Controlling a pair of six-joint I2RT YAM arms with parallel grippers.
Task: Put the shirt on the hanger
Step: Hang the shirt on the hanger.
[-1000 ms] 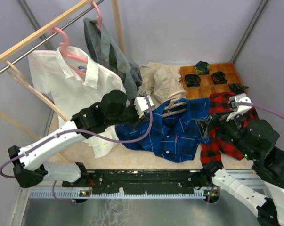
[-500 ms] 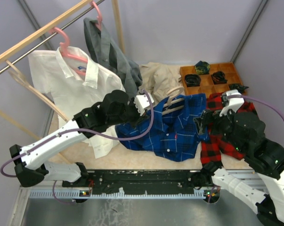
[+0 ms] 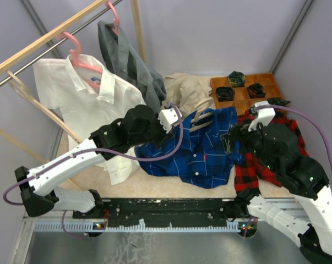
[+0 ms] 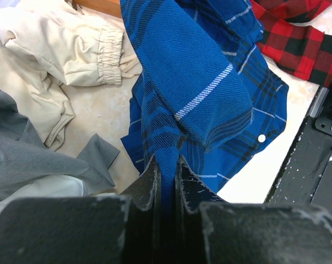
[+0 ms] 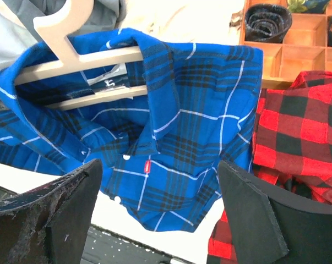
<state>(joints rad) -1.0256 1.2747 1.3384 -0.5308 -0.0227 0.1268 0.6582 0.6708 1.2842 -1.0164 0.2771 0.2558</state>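
The royal-blue check shirt [image 3: 201, 146] lies crumpled at the table's middle, with the pale wood hanger [image 3: 200, 119] inside its collar. In the right wrist view the hanger's bars [image 5: 83, 77] run through the collar and its hook end sticks out at top left. My left gripper [image 3: 164, 127] is shut on a fold of the shirt [image 4: 199, 82] at its left edge. My right gripper [image 3: 232, 144] is open and empty, hovering over the shirt's right side [image 5: 177, 148].
A red-and-black plaid shirt [image 3: 273, 148] lies under my right arm. Beige trousers [image 3: 188, 91] lie behind the shirt. A wooden divider tray [image 3: 244, 92] with rolled items stands at the back right. A white shirt [image 3: 83, 104] and a grey garment [image 3: 127, 60] hang on pink hangers from the rail at the left.
My right arm has moved left and forward over the blue shirt's right side. My left gripper has barely moved and still holds its fold of the shirt.
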